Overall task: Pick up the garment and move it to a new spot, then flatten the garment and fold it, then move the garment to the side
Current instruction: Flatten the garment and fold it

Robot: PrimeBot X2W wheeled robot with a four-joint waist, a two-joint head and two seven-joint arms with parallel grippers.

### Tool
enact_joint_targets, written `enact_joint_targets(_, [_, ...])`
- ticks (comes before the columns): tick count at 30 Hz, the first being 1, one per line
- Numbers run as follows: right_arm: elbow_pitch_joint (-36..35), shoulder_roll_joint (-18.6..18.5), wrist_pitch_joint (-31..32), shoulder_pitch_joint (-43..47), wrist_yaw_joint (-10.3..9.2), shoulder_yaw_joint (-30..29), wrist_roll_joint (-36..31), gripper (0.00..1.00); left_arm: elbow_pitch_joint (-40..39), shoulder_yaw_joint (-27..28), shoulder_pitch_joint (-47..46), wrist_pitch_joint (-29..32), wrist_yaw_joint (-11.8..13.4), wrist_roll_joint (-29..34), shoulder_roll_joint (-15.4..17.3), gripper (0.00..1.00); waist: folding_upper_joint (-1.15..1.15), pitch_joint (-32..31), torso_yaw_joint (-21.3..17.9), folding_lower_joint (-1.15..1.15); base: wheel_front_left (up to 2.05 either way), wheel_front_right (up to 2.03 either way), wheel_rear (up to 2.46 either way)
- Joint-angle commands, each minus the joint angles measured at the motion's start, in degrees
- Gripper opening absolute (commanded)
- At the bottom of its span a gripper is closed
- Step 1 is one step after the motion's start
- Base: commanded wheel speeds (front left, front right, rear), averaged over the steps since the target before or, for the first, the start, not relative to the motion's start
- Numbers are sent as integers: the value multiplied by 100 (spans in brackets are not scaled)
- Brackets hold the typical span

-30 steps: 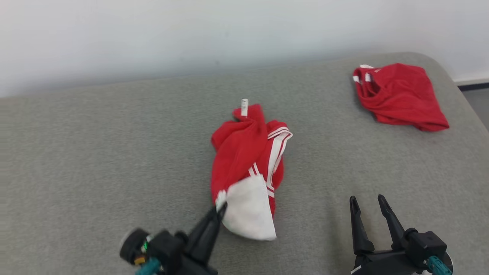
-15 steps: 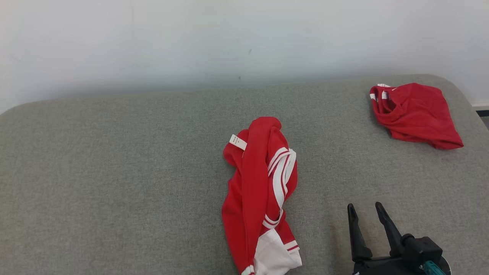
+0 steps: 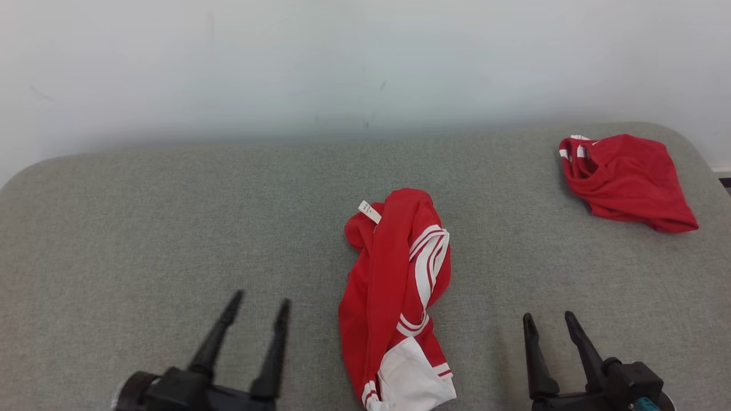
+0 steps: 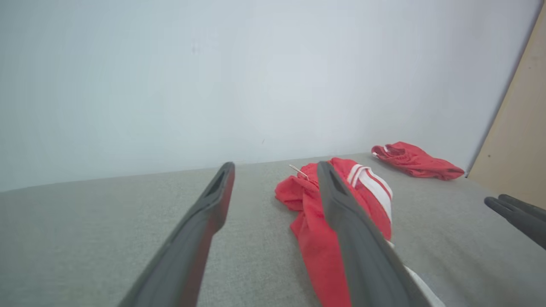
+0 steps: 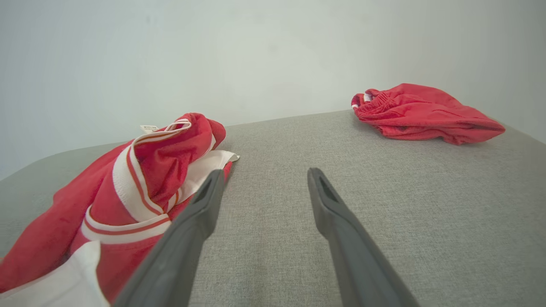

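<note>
Starting at the left, the left gripper [image 3: 260, 298] hangs over the near left of the grey padded table [image 3: 143, 228], its two dark fingers spread wide with nothing between them. It stands beside the cloth and does not touch it.

In the middle lies the task's garment [image 3: 394, 285], a red piece with white stripes and a white panel at its near end. It is bunched into a long, twisted heap running from near to far, and a small white label [image 3: 369, 212] sticks out at its far left edge. No finger is on it.

To the near right, the right gripper [image 3: 547, 315] is likewise spread and empty, just off the garment's right side.

At the far right corner sits a second red piece, which I take for red shorts [image 3: 625, 182] from the gathered waistband. It is loosely doubled over and well apart from everything else.

As I judge it, the garment rests let go in the centre, so the carrying step may be finished, though these views cannot confirm that. It is plainly not flat and not folded, and it has not been put aside. Spreading it out looks like the step in hand, with both grippers free to take its edges.

Counted: two grippers, two red cloth pieces, one label, one table.
</note>
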Motion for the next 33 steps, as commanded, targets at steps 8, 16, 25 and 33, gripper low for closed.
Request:
enact_joint_targets(8, [149,12,1,33,-15,549,76,100,34,1091,541,-17,59,192,41,100,0,6,80,1,0,0,0])
enact_joint_targets(16, [520,-286,1,-214,-15,1507,463,100,76,1949,887,-18,26,292,-234,100,0,40,290,1,0,0,0])
enact_joint_targets(25, [1030,-525,258,-375,-15,2252,1004,100,316,2303,928,-18,-259,484,-555,100,0,5,654,1,0,0,0])
enact_joint_targets(33, [1292,-791,205,-588,-15,2469,1088,0,455,2604,1048,-18,-451,666,-771,100,0,-169,581,1,0,0,0])
